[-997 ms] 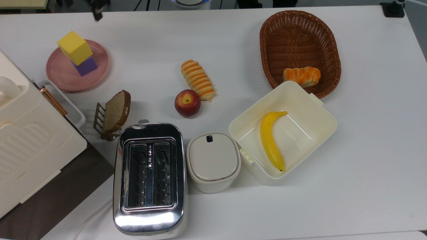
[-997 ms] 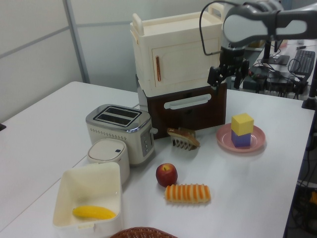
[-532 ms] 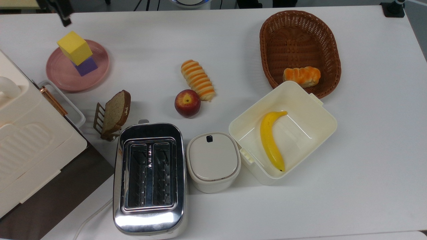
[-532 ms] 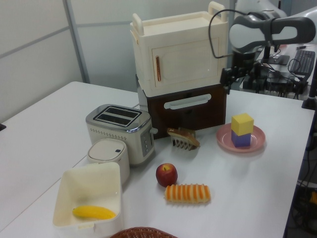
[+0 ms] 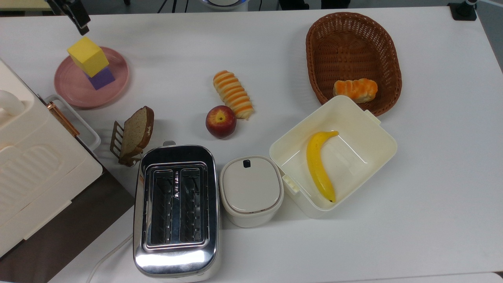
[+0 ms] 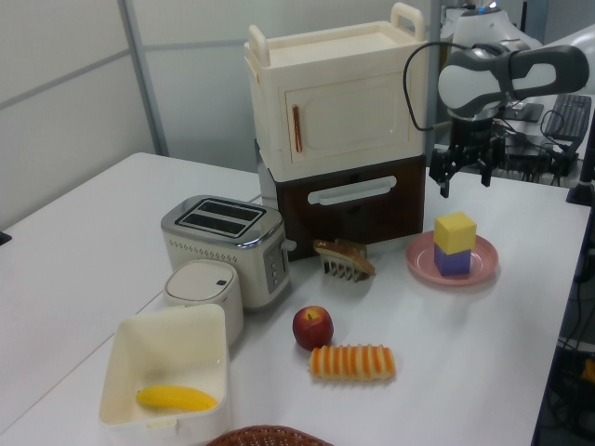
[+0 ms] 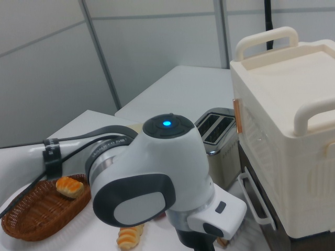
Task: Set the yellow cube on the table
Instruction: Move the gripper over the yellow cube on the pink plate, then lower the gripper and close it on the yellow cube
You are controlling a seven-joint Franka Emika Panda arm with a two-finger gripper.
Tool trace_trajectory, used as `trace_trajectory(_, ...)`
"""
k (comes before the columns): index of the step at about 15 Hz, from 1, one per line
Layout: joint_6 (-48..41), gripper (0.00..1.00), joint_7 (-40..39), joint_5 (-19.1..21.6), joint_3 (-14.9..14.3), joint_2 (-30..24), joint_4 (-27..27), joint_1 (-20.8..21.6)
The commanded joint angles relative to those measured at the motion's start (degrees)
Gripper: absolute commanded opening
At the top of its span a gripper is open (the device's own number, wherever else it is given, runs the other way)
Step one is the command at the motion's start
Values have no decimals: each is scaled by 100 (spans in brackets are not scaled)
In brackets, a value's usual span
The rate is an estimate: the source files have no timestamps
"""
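On top of the purple cube [image 6: 453, 260] sits the yellow cube [image 6: 456, 232], and both stand on the round pink plate [image 6: 479, 268] near the white cabinet [image 6: 330, 102]. The yellow block looks light and a bit soft, maybe foam, with flat dull sides that should not slip. Two opposite flat sides are the best place to pinch it. A hard bump could knock the little stack over. Just above it hangs the gripper [image 6: 464, 177], fingers spread apart, holding nothing. Bare white table [image 6: 483, 344] lies close beside the plate.
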Motion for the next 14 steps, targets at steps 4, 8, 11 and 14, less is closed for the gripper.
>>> trace_trajectory(4, 445, 100, -155, -31, 36, 224, -132, -45)
trace_trajectory(8, 534, 100, -155, -39, 53, 374, -151, -10)
trace_trajectory(11, 578, 100, -155, -31, 53, 497, -142, -1)
trace_trajectory(14, 648, 100, -155, -31, 62, 593, -151, 17)
